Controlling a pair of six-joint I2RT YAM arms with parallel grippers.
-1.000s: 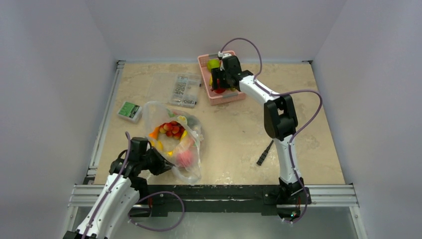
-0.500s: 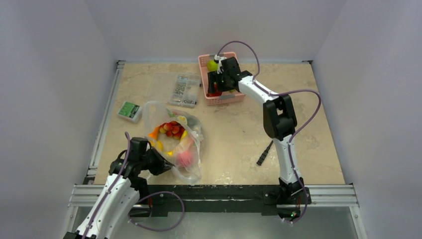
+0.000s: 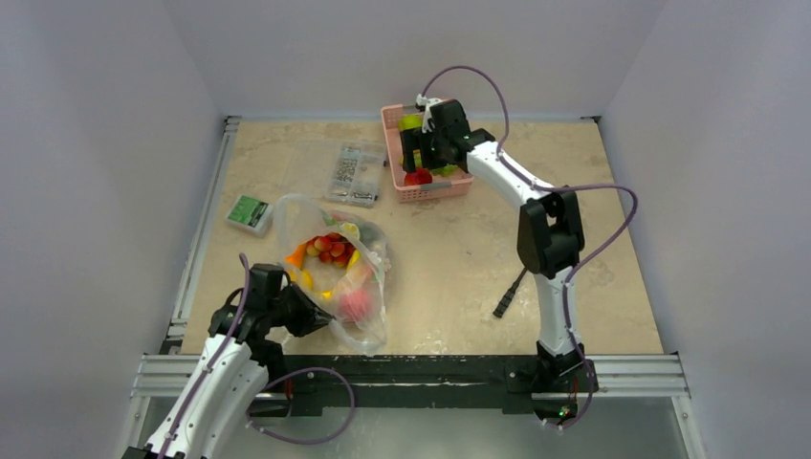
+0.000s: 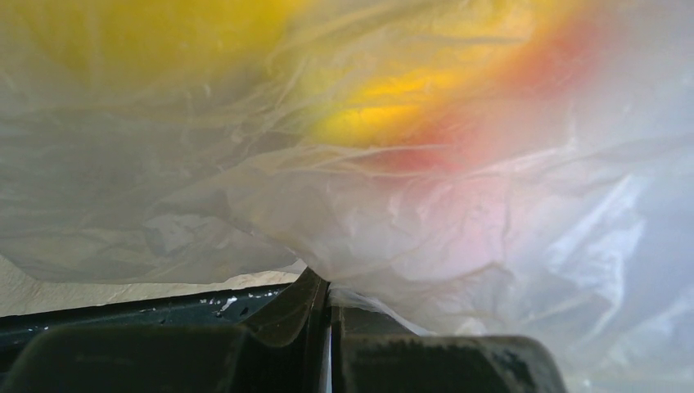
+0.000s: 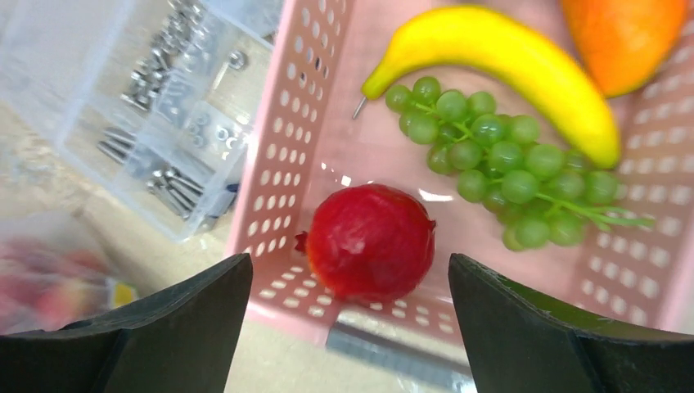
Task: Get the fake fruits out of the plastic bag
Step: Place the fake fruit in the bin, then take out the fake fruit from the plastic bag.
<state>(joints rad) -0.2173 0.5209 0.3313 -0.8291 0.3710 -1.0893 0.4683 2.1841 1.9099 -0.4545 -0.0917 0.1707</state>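
We had the beige table (image 3: 459, 258) spread out under both arms, and the biggest thing on it was the plastic bag (image 3: 337, 287), clear and crinkled, sitting near the left side with its mouth open upward. The left gripper (image 4: 327, 288) was clamped tight on the bag's near edge, jaws pressed together with a fold of plastic pinched between them, and through the film the left wrist view gave us only yellow and red blurs. Far across the table the right arm reached over the pink basket (image 3: 442, 190), which stood at the far edge, right of centre. Just left of the basket lay a flat clear case (image 3: 349, 172) of small metal parts, and further left and nearer, a small green box (image 3: 251, 212). Inside the bag the fake fruits (image 3: 330, 251) were heaped together, mostly red with orange and yellow among them, and one larger pinkish-red one lay lower down near the bag's near end. In the basket we saw a yellow banana (image 5: 507, 65), an orange fruit (image 5: 626, 33) in the corner and a green grape bunch (image 5: 499, 164) touching the banana. The right gripper (image 5: 348, 262) hung above with jaws spread wide, holding nothing, and below it a red pomegranate (image 5: 372, 241) rested on the basket floor. A thin black cable end (image 3: 509, 294) lay on the table beside the right arm.
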